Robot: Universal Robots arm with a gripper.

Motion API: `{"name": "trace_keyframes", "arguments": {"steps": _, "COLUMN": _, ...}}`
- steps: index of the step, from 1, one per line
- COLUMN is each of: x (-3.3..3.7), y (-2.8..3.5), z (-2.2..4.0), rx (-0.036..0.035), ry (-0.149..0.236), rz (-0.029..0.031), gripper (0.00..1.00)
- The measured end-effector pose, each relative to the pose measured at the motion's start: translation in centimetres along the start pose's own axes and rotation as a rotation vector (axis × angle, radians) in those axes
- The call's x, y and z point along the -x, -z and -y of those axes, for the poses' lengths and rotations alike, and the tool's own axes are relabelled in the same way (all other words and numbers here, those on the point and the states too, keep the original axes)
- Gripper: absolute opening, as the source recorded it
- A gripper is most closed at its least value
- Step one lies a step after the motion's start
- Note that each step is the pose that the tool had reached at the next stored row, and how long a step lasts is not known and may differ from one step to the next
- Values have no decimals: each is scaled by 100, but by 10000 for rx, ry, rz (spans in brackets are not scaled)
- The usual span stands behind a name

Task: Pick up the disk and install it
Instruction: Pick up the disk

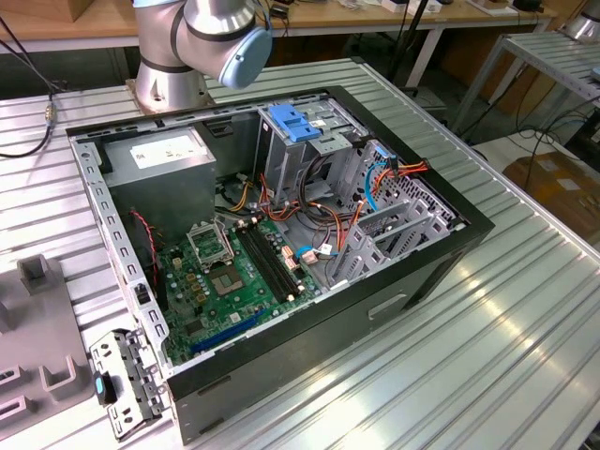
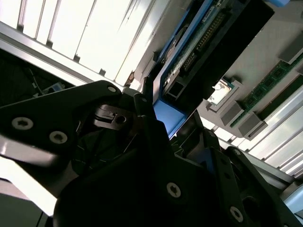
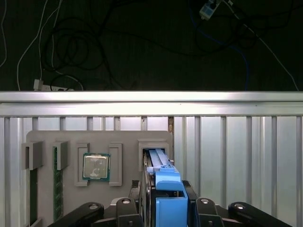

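In the first wrist view, gripper (image 3: 166,201) closed narrow on the disk (image 3: 164,176), one dark finger (image 3: 190,196) pressed against each flat side. Disk held standing on its edge, blue plastic side turned to the camera, far end reaching to the rectangular slot (image 3: 142,144) of the grey fixture tray (image 3: 128,138). Cannot tell whether touching the slot or clear of it.

Same tray carrying also a processor (image 3: 96,167) in its own recess beside the slot, and green memory sticks (image 3: 57,182) further along. Tray resting on the ribbed aluminium table (image 3: 236,156), near the table's edge.

In the second wrist view, looking past the black gripper body: disk with its circuit-board side and connector toward the camera, blue plastic along one edge, near end seated between the fingers.

In the exterior view, open computer case (image 1: 450,246) lying on its side on the same table. Inside: green motherboard (image 1: 220,281), grey power supply (image 1: 159,155), a bare blue bracket (image 1: 293,122) on top of the drive cage (image 1: 309,164), loose coloured cables (image 1: 281,202). Base of the arm (image 1: 211,37) standing just beyond the far wall of the case. Disk at the tray, not in the case.
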State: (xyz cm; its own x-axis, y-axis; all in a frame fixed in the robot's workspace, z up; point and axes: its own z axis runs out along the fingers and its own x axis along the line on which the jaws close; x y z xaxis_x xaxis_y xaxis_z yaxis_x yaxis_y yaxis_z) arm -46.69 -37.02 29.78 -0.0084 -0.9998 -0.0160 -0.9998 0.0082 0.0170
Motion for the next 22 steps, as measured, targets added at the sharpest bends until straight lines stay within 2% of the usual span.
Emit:
{"name": "trace_keyframes", "arguments": {"steps": 18, "x": 1, "y": -2, "z": 3, "rx": -2, "ry": -63, "rz": -7, "gripper": 46}}
{"name": "trace_keyframes", "arguments": {"steps": 19, "x": 1, "y": -2, "z": 3, "rx": -2, "ry": -63, "rz": -7, "gripper": 45}}
{"name": "trace_keyframes", "arguments": {"steps": 20, "x": 1, "y": -3, "z": 3, "rx": -2, "ry": -63, "rz": -7, "gripper": 38}}
{"name": "trace_keyframes", "arguments": {"steps": 22, "x": 1, "y": -3, "z": 3, "rx": -2, "ry": -63, "rz": -7, "gripper": 38}}
